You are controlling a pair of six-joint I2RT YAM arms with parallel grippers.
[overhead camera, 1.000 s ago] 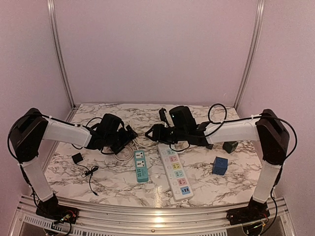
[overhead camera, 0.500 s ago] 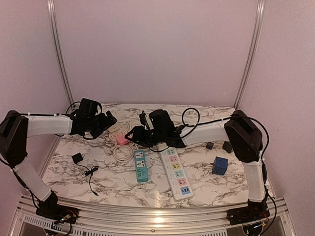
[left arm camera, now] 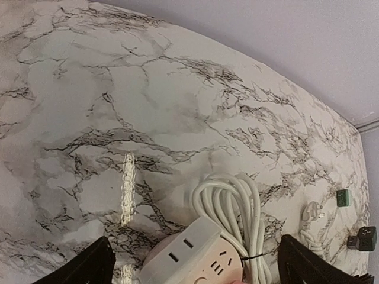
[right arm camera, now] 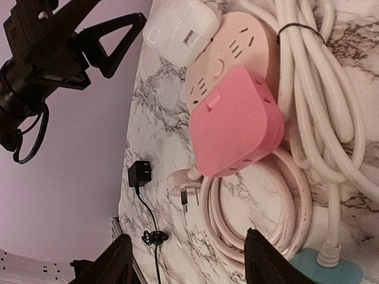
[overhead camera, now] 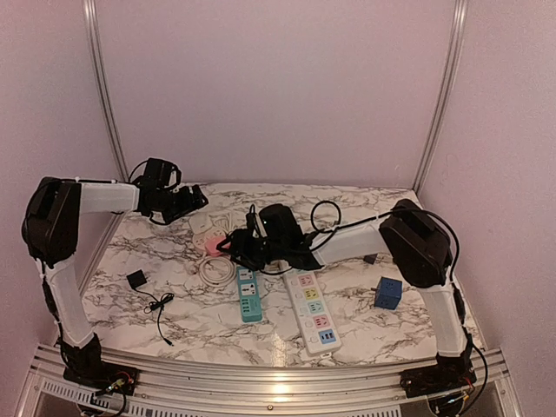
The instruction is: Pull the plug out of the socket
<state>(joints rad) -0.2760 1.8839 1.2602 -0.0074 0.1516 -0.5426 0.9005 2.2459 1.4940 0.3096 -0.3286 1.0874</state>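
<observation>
A pale pink socket block (right arm camera: 237,44) lies at the back left of the table, with a white plug adapter (right arm camera: 180,28) and a pink cube plug (right arm camera: 237,121) seated in it. In the top view the pink cube (overhead camera: 215,247) shows beside my right gripper (overhead camera: 229,247). My right gripper (right arm camera: 188,248) is open and empty, its fingers low of the pink cube. My left gripper (left arm camera: 195,260) is open, and the white adapter (left arm camera: 186,251) and socket (left arm camera: 249,266) sit beyond and below its fingers. In the top view my left gripper (overhead camera: 193,200) hovers just behind the socket.
A bundled white cable (left arm camera: 234,207) and a pink cable coil (right arm camera: 249,219) with a loose plug (right arm camera: 183,188) lie around the socket. A black charger (overhead camera: 136,280), a teal power strip (overhead camera: 249,294), a white power strip (overhead camera: 310,304) and a blue cube (overhead camera: 388,293) lie nearer.
Both arms swung toward the left. My left gripper moved from mid-table to behind the socket. My right gripper reached left across the table to the pink cube.
</observation>
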